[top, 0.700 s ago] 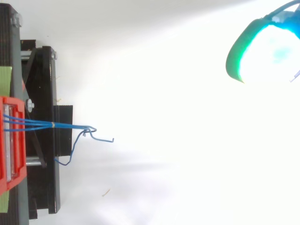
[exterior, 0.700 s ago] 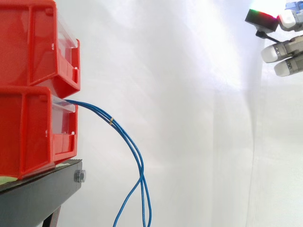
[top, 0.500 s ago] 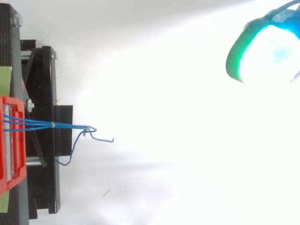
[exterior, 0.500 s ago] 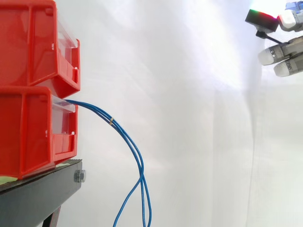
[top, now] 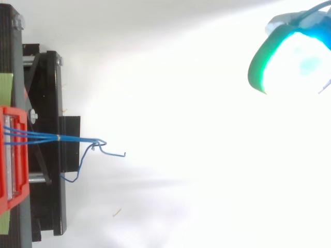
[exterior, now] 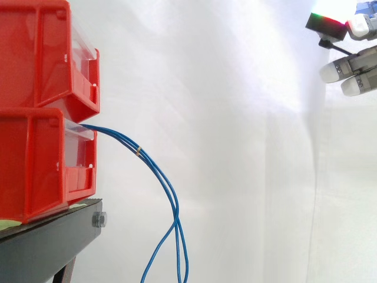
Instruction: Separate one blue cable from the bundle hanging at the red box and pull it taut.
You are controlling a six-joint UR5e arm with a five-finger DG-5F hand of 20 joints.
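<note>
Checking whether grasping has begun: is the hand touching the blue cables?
Apart. The side view shows the hand at upper right, bare white curtain between it and the blue cables hanging from the lower red bin.

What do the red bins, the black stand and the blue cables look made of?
Red bins: glossy moulded plastic, by their sheen. Black stand: likely painted metal, matte, with a bolt head. Blue cables: thin wire in smooth insulation, probably plastic, hanging in soft curves.
</note>
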